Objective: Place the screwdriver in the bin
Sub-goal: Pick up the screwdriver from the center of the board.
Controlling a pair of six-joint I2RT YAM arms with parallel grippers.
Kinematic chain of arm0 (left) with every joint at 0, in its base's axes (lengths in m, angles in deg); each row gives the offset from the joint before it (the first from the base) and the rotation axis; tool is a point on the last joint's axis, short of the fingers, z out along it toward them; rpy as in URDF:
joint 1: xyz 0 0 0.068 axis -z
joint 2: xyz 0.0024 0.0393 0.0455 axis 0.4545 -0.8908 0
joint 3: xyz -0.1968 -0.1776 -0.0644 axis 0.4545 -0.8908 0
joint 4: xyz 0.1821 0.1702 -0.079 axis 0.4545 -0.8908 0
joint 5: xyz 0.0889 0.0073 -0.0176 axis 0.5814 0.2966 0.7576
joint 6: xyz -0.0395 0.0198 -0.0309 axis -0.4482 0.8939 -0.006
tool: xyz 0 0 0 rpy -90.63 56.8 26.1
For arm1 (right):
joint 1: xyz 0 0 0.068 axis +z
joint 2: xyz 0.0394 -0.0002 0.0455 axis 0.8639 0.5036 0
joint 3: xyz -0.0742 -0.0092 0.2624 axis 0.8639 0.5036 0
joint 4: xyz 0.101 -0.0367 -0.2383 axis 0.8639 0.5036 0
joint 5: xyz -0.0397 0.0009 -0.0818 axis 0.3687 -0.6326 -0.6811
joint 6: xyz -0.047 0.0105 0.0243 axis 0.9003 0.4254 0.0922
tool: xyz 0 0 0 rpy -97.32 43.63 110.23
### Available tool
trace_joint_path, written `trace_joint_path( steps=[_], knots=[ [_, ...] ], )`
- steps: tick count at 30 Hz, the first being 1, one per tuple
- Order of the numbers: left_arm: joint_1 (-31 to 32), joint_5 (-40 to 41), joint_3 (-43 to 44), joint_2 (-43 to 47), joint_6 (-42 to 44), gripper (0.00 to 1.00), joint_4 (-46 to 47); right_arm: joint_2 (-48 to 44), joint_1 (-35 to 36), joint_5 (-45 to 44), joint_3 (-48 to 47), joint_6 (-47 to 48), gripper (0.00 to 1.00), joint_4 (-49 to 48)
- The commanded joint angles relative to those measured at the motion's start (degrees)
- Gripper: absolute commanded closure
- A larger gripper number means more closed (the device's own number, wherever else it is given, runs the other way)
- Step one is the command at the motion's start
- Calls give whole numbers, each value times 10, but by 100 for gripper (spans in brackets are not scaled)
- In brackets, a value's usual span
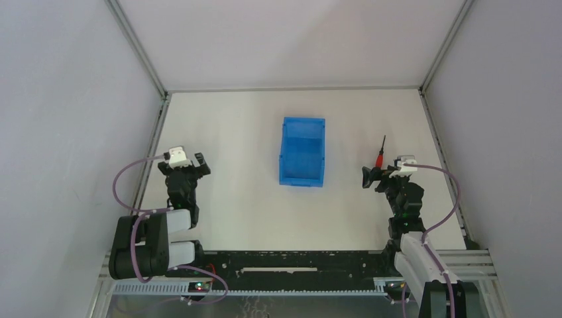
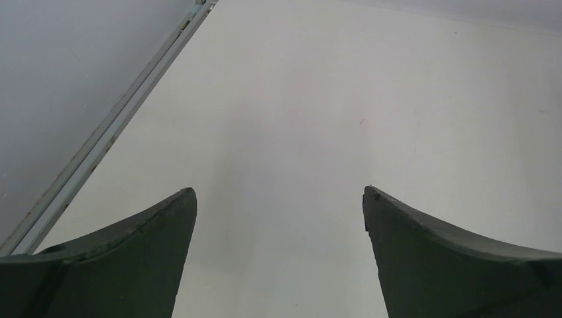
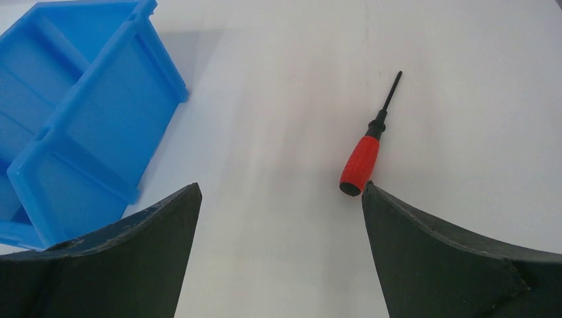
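Observation:
The screwdriver (image 1: pixel 380 158) (image 3: pixel 363 159), red-handled with a thin dark shaft, lies flat on the white table right of the blue bin (image 1: pixel 302 152) (image 3: pixel 73 132). My right gripper (image 1: pixel 376 175) (image 3: pixel 281 192) stands open just behind the handle's butt end, whose rim sits close by the right fingertip; nothing lies between the fingers. The bin sits at the table's middle, and no object shows inside it. Far off at the left, my left gripper (image 1: pixel 190 161) (image 2: pixel 280 192) is open over bare table, holding nothing.
White enclosure walls with aluminium frame rails (image 1: pixel 151 149) run along both table sides and the back. A rail (image 2: pixel 106 136) passes close on the left of the left gripper. Pink cables (image 1: pixel 126 179) loop off both arms.

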Motion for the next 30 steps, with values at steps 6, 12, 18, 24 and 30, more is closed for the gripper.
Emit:
trace_joint_path(
  steps=[6, 12, 18, 24, 30],
  knots=[
    [4, 7, 24, 6, 9, 0, 16, 2, -4, -6, -6, 0, 0, -14],
    [4, 6, 23, 5, 9, 0, 16, 4, -3, -9, -7, 0, 0, -14],
    [4, 6, 24, 6, 9, 0, 16, 15, -3, -21, -24, -2, 0, 8],
    [4, 6, 24, 6, 9, 0, 16, 41, -3, -15, -79, 4, 0, 69],
    [4, 6, 24, 6, 9, 0, 16, 50, -3, -38, -185, -28, 0, 228]
  ],
)
